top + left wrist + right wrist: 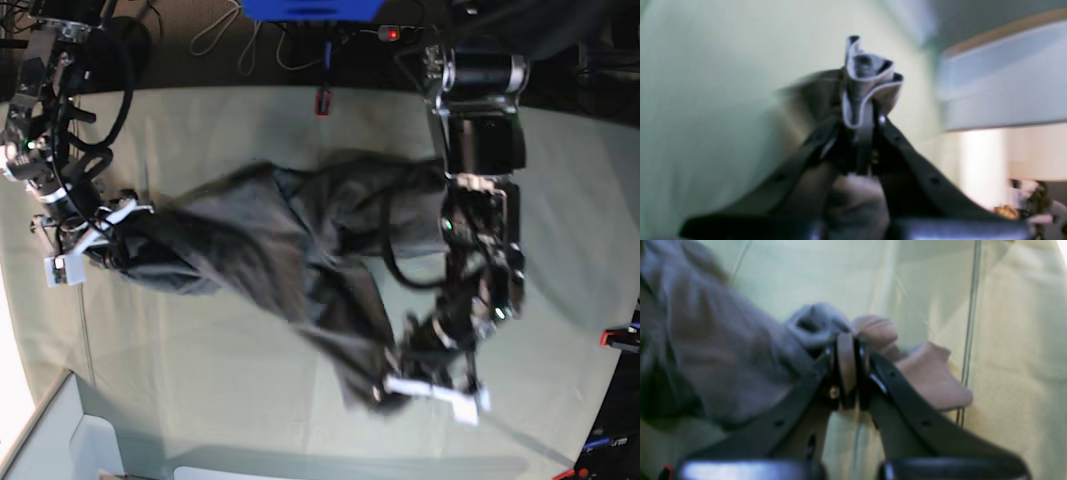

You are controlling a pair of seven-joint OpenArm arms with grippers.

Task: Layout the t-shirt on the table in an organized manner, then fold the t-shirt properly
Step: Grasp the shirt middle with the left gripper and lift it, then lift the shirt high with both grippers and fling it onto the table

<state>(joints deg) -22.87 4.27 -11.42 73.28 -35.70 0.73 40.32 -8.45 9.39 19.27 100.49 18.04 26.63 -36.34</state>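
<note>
The dark grey t-shirt (pixel 280 240) hangs stretched and rumpled between my two grippers over the pale green table (pixel 200 370). My left gripper (pixel 400 385) is shut on a bunched edge of the t-shirt; in the left wrist view the gripper (pixel 863 116) pinches a fold of t-shirt (pixel 870 73) that sticks up past its tips. My right gripper (pixel 110 235) is shut on the t-shirt's other end; in the right wrist view the gripper (pixel 848 340) clamps a wad of t-shirt (pixel 723 350) above the table (pixel 933 290). The neck label is not visible.
Red clamps sit at the table's right edge (pixel 617 338) and far edge (pixel 325 102). A white box (pixel 60 440) stands at the front left corner. Cables and a blue object (pixel 310 8) lie beyond the far edge.
</note>
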